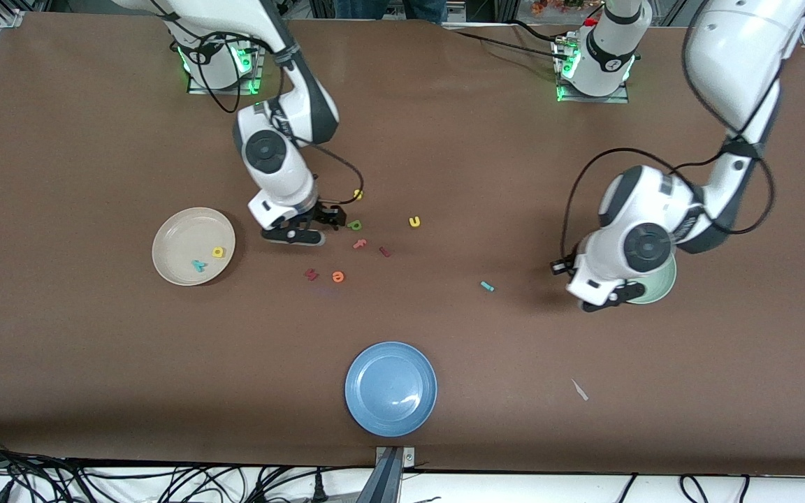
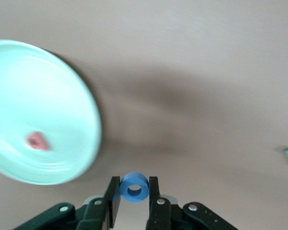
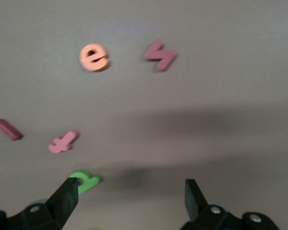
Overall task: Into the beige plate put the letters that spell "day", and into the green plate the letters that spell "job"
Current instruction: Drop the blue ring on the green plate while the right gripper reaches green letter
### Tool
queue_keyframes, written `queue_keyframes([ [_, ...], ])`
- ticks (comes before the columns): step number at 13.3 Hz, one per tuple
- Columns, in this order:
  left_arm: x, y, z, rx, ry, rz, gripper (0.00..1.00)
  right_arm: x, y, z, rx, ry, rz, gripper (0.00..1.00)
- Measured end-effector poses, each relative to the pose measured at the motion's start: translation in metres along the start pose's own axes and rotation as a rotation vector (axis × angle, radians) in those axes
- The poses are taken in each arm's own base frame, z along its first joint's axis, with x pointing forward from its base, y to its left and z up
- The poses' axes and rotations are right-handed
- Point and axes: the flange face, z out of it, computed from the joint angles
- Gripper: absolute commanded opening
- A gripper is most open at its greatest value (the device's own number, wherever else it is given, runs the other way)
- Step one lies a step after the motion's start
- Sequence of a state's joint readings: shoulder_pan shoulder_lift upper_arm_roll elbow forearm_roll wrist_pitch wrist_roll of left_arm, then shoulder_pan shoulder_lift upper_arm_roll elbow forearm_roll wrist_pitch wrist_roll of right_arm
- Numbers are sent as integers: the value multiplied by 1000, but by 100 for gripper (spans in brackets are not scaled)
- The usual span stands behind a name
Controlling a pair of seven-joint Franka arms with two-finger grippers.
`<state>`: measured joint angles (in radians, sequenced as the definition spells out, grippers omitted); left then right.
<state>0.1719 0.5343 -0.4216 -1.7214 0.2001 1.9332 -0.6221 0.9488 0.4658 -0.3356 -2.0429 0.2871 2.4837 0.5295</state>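
Observation:
My left gripper [image 2: 134, 191] is shut on the blue ring-shaped "o" [image 2: 134, 188], in the air just off the rim of the pale green plate [image 2: 62, 86]. That plate holds the salmon "b" [image 2: 37, 141]. From the front, the left gripper [image 1: 605, 299] covers part of the green plate [image 1: 662, 285]. The teal "j" [image 1: 487, 286] lies on the table toward the middle. My right gripper [image 3: 132, 191] hangs open low over the table, with the green "a" [image 3: 86, 181] beside one fingertip. The beige plate [image 1: 172, 237] holds the yellow "d" [image 1: 218, 252] and the teal "y" [image 1: 198, 265].
Loose letters lie near the right gripper [image 1: 318, 225]: a salmon "f" [image 1: 359, 244], two dark red letters [image 1: 384, 251] [image 1: 312, 274], an orange "e" [image 1: 337, 276], a yellow "u" [image 1: 414, 221] and a yellow "s" [image 1: 358, 194]. A blue plate [image 1: 390, 388] sits near the front edge.

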Motion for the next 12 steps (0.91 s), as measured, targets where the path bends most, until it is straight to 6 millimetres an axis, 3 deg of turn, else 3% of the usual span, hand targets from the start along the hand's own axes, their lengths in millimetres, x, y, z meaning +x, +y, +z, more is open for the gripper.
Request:
queue_keyframes([
  [2,13,-45,0,9,-42,40,17,-8,-17,12,-5,19,-7,99],
  [6,27,-113,38,-10,-117,91,17,-19,-33,34,-10,55,-32,99],
  [8,35,-118,53,-39,-97,85,17,-23,-37,39,-9,65,-39,99],
  [10,42,-110,69,-67,-79,80,21,-26,-40,41,-8,70,-46,99],
  [11,44,-106,78,-80,-72,73,47,-26,-41,41,-8,73,-48,98],
  [12,46,-104,85,-87,-73,67,95,-27,-42,43,-7,76,-47,99],
])
